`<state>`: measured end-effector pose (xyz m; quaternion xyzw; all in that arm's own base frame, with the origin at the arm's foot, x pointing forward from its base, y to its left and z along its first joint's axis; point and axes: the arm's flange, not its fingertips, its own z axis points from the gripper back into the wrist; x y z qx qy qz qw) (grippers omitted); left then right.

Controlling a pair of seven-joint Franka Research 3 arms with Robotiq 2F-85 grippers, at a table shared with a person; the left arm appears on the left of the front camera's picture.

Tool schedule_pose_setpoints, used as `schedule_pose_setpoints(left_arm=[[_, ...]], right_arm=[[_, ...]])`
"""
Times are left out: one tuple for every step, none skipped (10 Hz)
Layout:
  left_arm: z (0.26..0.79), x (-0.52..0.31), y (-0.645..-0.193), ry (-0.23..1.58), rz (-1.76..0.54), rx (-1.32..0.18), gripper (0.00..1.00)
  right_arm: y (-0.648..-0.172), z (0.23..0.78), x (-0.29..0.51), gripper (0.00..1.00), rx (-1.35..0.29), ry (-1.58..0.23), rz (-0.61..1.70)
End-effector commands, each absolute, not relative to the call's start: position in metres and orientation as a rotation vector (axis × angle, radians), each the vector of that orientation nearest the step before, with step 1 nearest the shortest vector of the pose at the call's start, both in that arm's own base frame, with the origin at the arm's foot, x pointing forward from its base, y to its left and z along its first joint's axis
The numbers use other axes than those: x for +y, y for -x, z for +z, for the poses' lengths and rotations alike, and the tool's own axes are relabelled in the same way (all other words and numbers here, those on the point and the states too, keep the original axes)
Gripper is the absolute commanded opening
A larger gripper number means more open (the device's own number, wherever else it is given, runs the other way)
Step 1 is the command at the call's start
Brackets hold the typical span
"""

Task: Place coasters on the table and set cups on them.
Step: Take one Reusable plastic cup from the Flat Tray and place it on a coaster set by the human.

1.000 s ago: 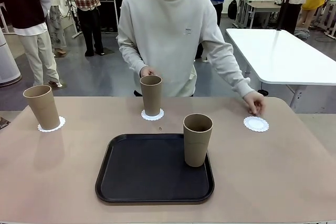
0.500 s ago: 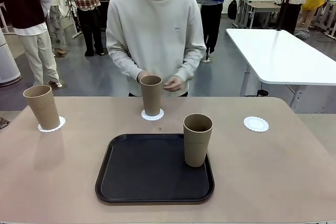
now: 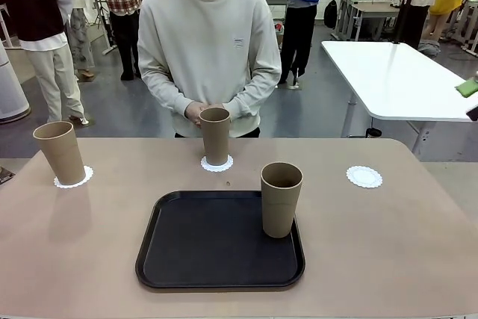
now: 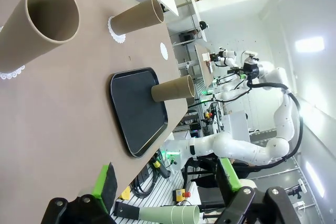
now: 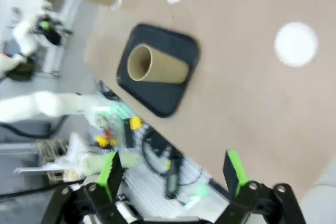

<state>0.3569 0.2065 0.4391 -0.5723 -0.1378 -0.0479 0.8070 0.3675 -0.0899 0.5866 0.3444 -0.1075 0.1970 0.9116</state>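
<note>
Two cups already stand on coasters toward the far edge of the table (image 3: 388, 259): the left cup (image 3: 60, 153) on the left coaster (image 3: 84, 177), and the middle cup (image 3: 215, 136) on the middle coaster (image 3: 227, 163). The third cup (image 3: 281, 201) stands upright in the right half of the black tray (image 3: 194, 259). The bare coaster (image 3: 364, 177) lies well apart to its right, so the step in hand looks to be carrying that cup across. Both claws are spread wide and pinch nothing. The right claw (image 5: 171, 163) hangs high over the table in a blurred view, with the third cup and the bare coaster below it. The left claw (image 4: 165, 177) hangs by the table's left end, nearest the left cup. The right one seems better placed for the job. It should come in from the side and close on the tapered wall around mid-height. Then it should lift straight up until the base clears the tray's rim, and lower the cup square onto the coaster. It should let go without a sideways nudge, since the thin paper would likely slide or crumple. Little blocks the path. The middle cup is behind and to the left, and the person's hands (image 3: 196, 112) are clasped just behind it, away from the route. A white table (image 3: 403, 80) stands beyond the far right corner.
</note>
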Motion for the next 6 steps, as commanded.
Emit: schedule_pose_setpoints(left_arm=[[0.439, 0.207, -0.356, 1.228, -0.099, -0.309, 1.00], [0.439, 0.207, -0.356, 1.228, -0.099, -0.309, 1.00], [0.439, 0.207, -0.356, 1.228, -0.099, -0.309, 1.00], [0.439, 0.207, -0.356, 1.228, -0.099, -0.309, 1.00], [0.439, 0.207, -0.356, 1.228, -0.099, -0.309, 1.00], [0.439, 0.207, -0.356, 1.228, -0.099, -0.309, 1.00]], right_arm=[[-0.366, 0.582, -0.062, 1.00, -0.391, -0.558, 0.650], [-0.362, 0.581, -0.036, 1.00, -0.424, -0.487, 0.711], [-0.355, 0.578, -0.008, 1.00, -0.437, -0.421, 0.787], [-0.350, 0.574, 0.010, 1.00, -0.434, -0.414, 0.836], [-0.348, 0.568, 0.019, 1.00, -0.419, -0.410, 0.870], [-0.348, 0.559, 0.023, 1.00, -0.399, -0.383, 0.891]])
